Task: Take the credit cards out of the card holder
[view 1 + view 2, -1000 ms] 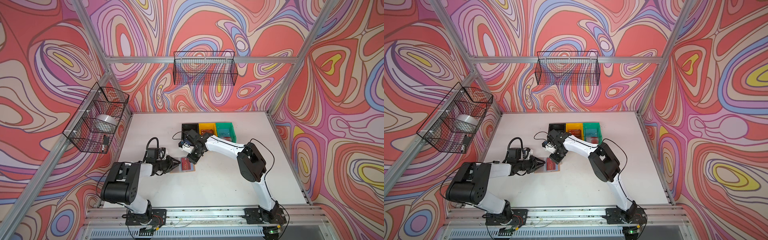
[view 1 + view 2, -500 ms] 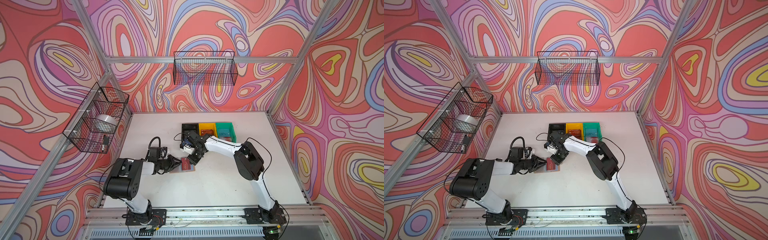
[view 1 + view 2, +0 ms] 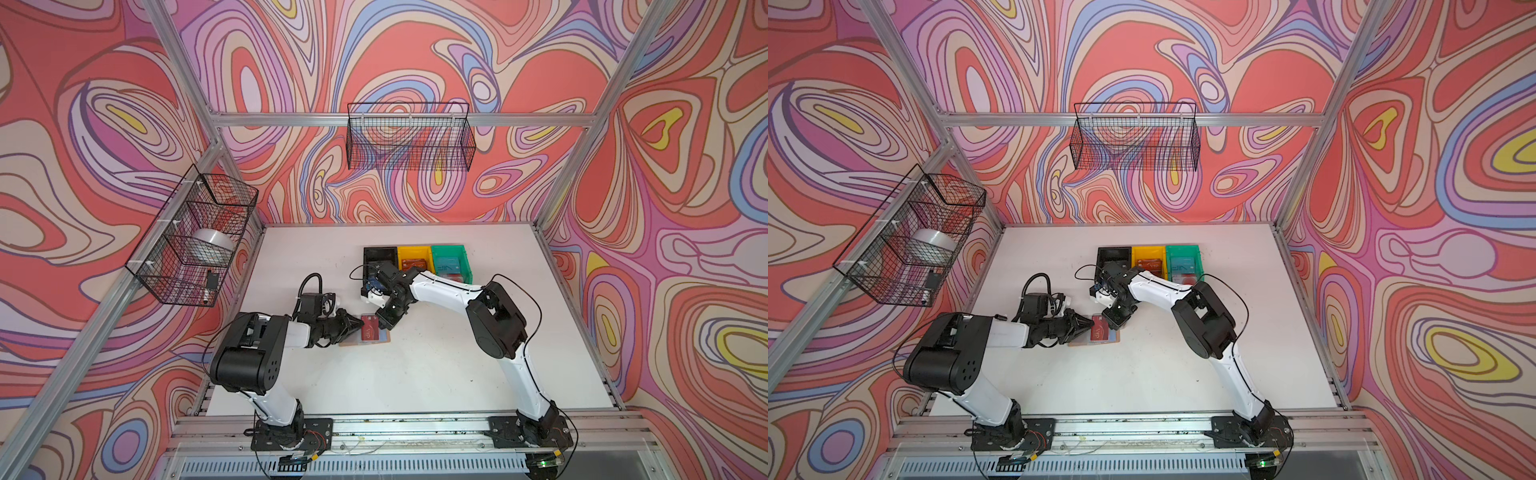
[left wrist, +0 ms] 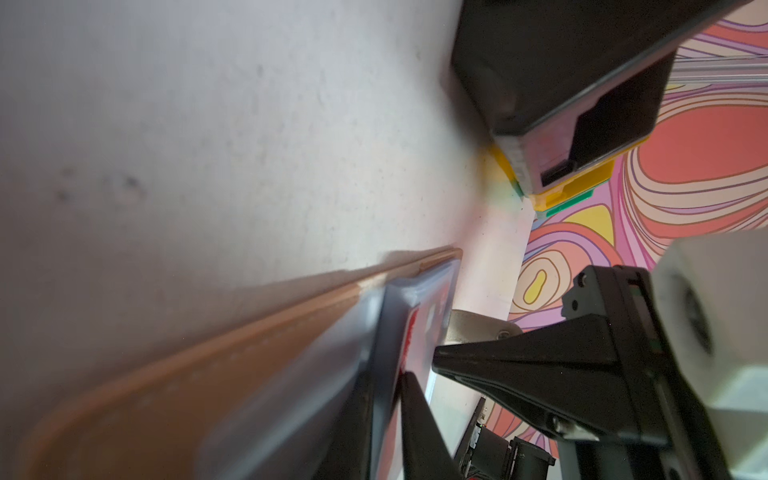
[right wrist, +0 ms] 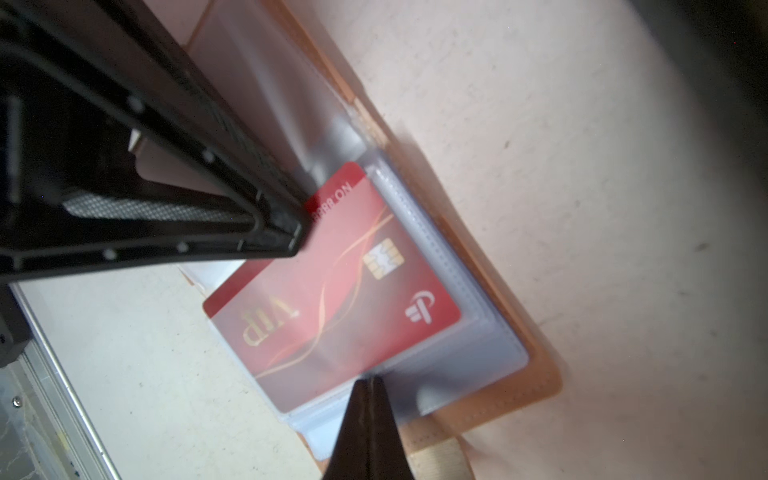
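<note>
Card holder (image 3: 384,340), tan, open flat on the white table (image 3: 415,374), near a row of black bin (image 3: 380,250), yellow bin (image 3: 411,249) and green bin (image 3: 449,249), between the two grippers. Red card (image 5: 332,291) marked "VIP" partly out of a clear sleeve (image 5: 478,345), one darker strip bare. Left gripper (image 5: 297,237) closing around that bare corner, jaws nearly closed on it. Right gripper (image 5: 368,386) with jaws pressed together, holding nothing, tip down on the sleeve's edge across the card. Reddish card (image 3: 413,264) in the yellow bin, blue card (image 3: 448,262) in the green bin.
</note>
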Motion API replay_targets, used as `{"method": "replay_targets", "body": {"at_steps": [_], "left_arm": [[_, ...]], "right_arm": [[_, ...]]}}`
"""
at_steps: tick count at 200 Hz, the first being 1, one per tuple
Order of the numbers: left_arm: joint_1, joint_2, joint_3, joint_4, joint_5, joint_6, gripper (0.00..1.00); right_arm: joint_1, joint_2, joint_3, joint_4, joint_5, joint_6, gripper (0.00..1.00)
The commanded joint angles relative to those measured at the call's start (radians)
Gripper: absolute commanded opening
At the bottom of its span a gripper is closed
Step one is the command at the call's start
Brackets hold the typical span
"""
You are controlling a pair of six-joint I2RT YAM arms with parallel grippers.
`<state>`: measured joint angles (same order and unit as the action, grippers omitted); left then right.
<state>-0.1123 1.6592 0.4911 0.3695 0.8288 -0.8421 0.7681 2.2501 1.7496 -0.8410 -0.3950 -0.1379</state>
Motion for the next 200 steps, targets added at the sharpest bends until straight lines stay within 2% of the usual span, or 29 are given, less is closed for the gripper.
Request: {"method": "replay_targets", "body": {"at_steps": [1,52,129,200], "left_arm": [[-0.007,0.007,0.006,-0.001,-0.02,0.004,0.14],[-0.007,-0.009,0.007,-0.036,-0.026,0.021,0.08],[-0.007,-0.042,0.005,-0.104,-0.046,0.055,0.07],[0.024,-0.064,-0.012,-0.126,-0.051,0.068,0.01]], "right_arm": [[0.006,0.05,-0.009,-0.004,-0.004,0.006,0.0],[0.007,0.057,-0.016,-0.014,0.001,0.004,0.0],[0.006,0.063,-0.018,-0.023,0.004,0.006,0.0],[0.006,0.061,-0.024,-0.026,0.004,0.009,0.0]]}}
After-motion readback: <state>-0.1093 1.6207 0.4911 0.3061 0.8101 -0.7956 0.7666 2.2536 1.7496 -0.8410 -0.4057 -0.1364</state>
